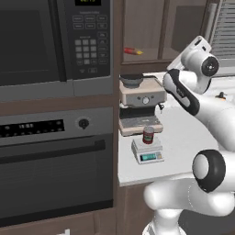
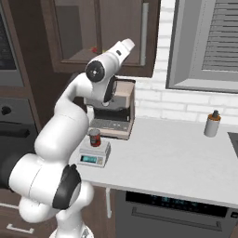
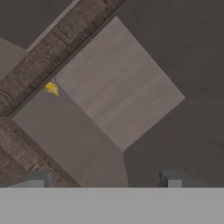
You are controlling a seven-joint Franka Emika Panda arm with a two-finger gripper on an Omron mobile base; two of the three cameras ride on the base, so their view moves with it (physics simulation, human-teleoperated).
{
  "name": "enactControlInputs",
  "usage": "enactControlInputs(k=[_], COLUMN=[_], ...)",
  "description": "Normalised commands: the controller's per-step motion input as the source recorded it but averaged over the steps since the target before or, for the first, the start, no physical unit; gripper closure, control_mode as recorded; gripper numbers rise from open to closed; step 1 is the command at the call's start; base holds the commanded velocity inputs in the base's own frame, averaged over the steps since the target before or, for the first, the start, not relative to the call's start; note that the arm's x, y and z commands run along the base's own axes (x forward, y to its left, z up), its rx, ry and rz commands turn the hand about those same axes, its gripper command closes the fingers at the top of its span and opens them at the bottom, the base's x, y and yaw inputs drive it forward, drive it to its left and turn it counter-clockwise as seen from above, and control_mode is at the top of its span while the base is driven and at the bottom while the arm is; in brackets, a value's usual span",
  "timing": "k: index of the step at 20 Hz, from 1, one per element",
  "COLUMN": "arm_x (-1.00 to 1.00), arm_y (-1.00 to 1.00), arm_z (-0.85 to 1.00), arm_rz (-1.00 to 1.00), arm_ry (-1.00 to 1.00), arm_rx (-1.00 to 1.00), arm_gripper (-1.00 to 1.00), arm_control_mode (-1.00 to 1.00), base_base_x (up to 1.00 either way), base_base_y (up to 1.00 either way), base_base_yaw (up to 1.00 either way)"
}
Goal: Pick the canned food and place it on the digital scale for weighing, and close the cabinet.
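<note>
- Gripper fingers stand spread apart with nothing between them, pointing at the closed cabinet's glass door; in the hand view the two grey tips sit wide at the bottom edge, facing the pale back panel and shelf.
- At the left stand a black glossy microwave and a dark oven, both flat-fronted and hard.
- Next comes the beige boxy coffee machine, and just in front of it the can, a small red cylinder with a silver rim, upright on the scale, a low white square slab with a teal display.
- So the weighing part looks done, and the door already stands shut.
- The cabinet is dark grained wood with a long pale bar handle on its door.
- A small red and yellow thing lies on the shelf inside.
- Risks, as I judge them: the hand is just in front of the cabinet door, so swinging out carelessly could knock the door.
- A push landing off the door panel could slip past it and leave it ajar.
- The elbow hangs above the coffee machine, and a low sweep could bump it or tip the narrow can.
- Far right, a white soap bottle stands well apart on the smooth white counter.
</note>
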Motion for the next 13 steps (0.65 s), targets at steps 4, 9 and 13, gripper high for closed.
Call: enactControlInputs(k=[4,9,13], arm_x=[0.98,0.38,0.40], arm_y=[0.00,0.00,0.00], arm_z=[-0.16,-0.31,-0.62], arm_rz=[0.03,0.02,0.00], arm_ry=[0.00,0.00,0.00], arm_rx=[0.00,0.00,0.00], arm_gripper=[-1.00,-1.00,-1.00], arm_control_mode=[-1.00,-1.00,-1.00], base_base_x=[0.00,0.00,0.00], base_base_y=[0.00,0.00,0.00], base_base_yaw=[0.00,0.00,0.00])
